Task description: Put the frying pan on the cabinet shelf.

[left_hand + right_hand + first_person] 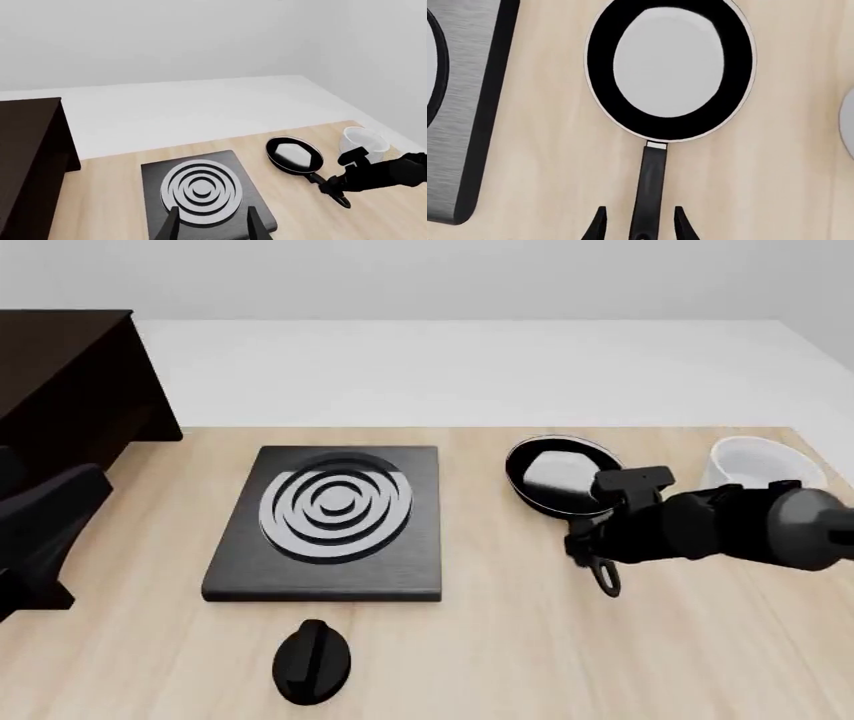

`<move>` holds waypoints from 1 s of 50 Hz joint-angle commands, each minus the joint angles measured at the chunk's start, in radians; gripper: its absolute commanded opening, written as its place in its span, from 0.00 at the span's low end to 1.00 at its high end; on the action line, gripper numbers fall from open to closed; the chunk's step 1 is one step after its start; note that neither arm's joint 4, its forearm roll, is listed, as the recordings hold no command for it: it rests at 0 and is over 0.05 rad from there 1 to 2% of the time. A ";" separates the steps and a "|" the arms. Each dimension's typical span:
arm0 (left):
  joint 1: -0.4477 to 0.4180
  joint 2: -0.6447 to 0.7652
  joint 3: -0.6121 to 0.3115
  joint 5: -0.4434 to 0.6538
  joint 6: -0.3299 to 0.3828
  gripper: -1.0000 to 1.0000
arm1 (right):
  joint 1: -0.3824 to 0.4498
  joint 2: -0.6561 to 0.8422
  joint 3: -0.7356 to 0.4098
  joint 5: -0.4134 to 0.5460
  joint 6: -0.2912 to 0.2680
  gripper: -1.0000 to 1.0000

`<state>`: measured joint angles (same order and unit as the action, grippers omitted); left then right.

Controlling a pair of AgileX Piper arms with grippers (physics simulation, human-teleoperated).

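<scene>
A black knob (312, 664) lies at the surface's (534, 640) near edge. Toward the right edge, the right gripper's (637, 220) spread fingers (599, 222) straddle the frying pan's (668, 70) handle, evidently lining up a grasp. The left gripper (210, 225), also spread, hovers left of the hob (203, 192); the cabinet shelf (67, 380) stands at the far-left corner.

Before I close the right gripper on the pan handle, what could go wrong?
The right gripper straddles the handle around its middle, so the pan may sag or twist when lifted. The hob lies between the pan and the cabinet, so a low carry could clip it.
</scene>
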<state>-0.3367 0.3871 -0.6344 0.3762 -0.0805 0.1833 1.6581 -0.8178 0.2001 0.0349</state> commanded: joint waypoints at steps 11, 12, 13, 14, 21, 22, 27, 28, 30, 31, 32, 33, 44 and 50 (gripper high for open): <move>-0.005 -0.001 0.002 0.000 0.003 1.00 | -0.022 0.077 0.042 -0.082 -0.004 1.00; -0.006 -0.001 0.001 0.001 0.002 1.00 | -0.025 0.081 0.043 -0.086 -0.008 1.00; -0.006 -0.001 0.000 0.002 0.002 1.00 | -0.027 0.084 0.044 -0.088 -0.010 1.00; -0.008 -0.001 -0.003 0.003 -0.001 1.00 | -0.032 0.084 0.045 -0.090 -0.010 1.00; -0.007 0.001 0.008 -0.005 0.000 1.00 | -0.036 0.085 0.056 -0.096 -0.016 1.00; -0.008 0.000 0.007 -0.004 0.000 1.00 | -0.035 0.076 0.057 -0.091 -0.017 1.00; -0.004 0.000 0.002 -0.001 -0.001 1.00 | -0.050 0.029 0.069 -0.100 -0.018 1.00; -0.005 0.000 0.003 -0.001 -0.001 1.00 | -0.050 0.028 0.071 -0.098 -0.020 0.00; -0.005 -0.001 0.005 -0.002 0.001 1.00 | -0.042 -0.004 0.078 -0.090 -0.018 0.00; -0.006 -0.002 0.005 -0.001 0.001 1.00 | -0.041 -0.008 0.080 -0.089 -0.019 0.00; -0.007 -0.002 0.004 -0.001 0.002 1.00 | -0.040 -0.029 0.083 -0.089 -0.021 0.00; -0.006 -0.002 0.003 0.000 0.000 1.00 | -0.043 -0.038 0.084 -0.088 -0.018 0.00; -0.011 0.001 0.004 -0.003 0.002 1.00 | -0.061 -0.134 0.092 -0.060 -0.042 0.00; 0.015 0.009 -0.003 -0.005 -0.043 1.00 | -0.070 -0.176 0.097 -0.057 -0.096 0.00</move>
<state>-0.3415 0.3894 -0.6316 0.3736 -0.0930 0.1300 1.5667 -0.7190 0.1355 -0.0186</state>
